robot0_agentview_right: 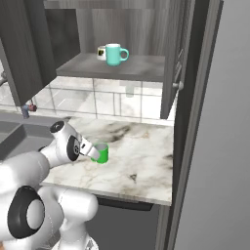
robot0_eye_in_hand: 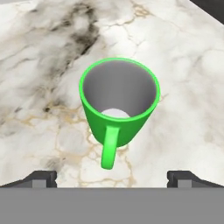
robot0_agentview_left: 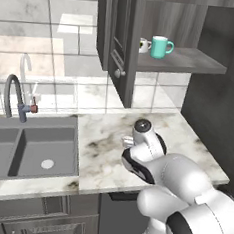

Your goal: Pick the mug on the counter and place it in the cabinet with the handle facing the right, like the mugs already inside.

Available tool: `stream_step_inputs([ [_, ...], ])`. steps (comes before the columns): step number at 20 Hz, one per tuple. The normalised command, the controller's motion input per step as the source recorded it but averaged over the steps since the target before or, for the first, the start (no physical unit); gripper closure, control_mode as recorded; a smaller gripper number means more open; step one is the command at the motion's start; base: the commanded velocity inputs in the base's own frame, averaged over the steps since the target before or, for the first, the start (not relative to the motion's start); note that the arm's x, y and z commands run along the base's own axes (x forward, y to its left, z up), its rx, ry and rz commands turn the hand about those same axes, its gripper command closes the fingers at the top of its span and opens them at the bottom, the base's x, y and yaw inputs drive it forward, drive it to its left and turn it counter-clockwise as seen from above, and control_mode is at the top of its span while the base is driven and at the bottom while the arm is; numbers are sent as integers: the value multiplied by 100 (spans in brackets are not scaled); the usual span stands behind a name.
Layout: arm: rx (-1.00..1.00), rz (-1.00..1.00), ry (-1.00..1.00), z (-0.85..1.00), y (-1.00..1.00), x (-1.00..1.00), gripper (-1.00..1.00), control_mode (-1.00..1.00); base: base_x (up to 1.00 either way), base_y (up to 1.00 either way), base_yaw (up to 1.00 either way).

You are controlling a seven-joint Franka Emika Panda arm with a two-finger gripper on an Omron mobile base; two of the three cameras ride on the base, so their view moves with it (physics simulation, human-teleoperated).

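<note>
- Sink (robot0_agentview_left: 31, 146) fills the lower left of the left base view, with the tap (robot0_agentview_left: 13, 97) above it; neither has a part in the task.
- Bench (robot0_agentview_left: 107, 138) runs across the middle of that view. In the right base view the green mug (robot0_agentview_right: 101, 153) stands upright on it at centre left, just beside the arm's wrist.
- In the hand view the mug sits at centre, mouth up, and its handle (robot0_eye_in_hand: 109, 146) points toward the bottom edge, straight at the camera.
- Tool (robot0_eye_in_hand: 112, 177) is spread wide and holds nothing: one fingertip shows at lower left and one at lower right of the hand view, with the mug between and beyond them.
- Cabinet (robot0_agentview_left: 184, 60) takes the upper right of the left base view, door swung open; the teal mug (robot0_agentview_left: 160, 46) and white mug (robot0_agentview_left: 144, 45) stand on its shelf, the teal handle pointing right.
- Risk, as I judge it: with the handle in line with the approach, closing could catch the loop rather than the wall and twist or tip the mug.
- A further risk: a glossy wall may slip in the lift, and a wrong wrist turn would leave the handle facing wrongly on the shelf or knock the teal mug.
- Pose: the arm is folded low over the bench, elbow bulky at lower right of the left base view, hand tilted down toward the mug.
</note>
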Motion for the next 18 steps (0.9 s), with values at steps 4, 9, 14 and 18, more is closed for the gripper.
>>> stream_step_inputs([
  [4,0,0,0,-35,0,0,-100,-100,0,0,0],
  [9,0,-1,-1,-27,0,3,-100,-100,0,0,0],
  [14,-3,-1,-3,-27,0,10,-100,-100,0,0,0],
  [18,-8,0,-6,-22,0,15,-100,-100,0,0,0],
])
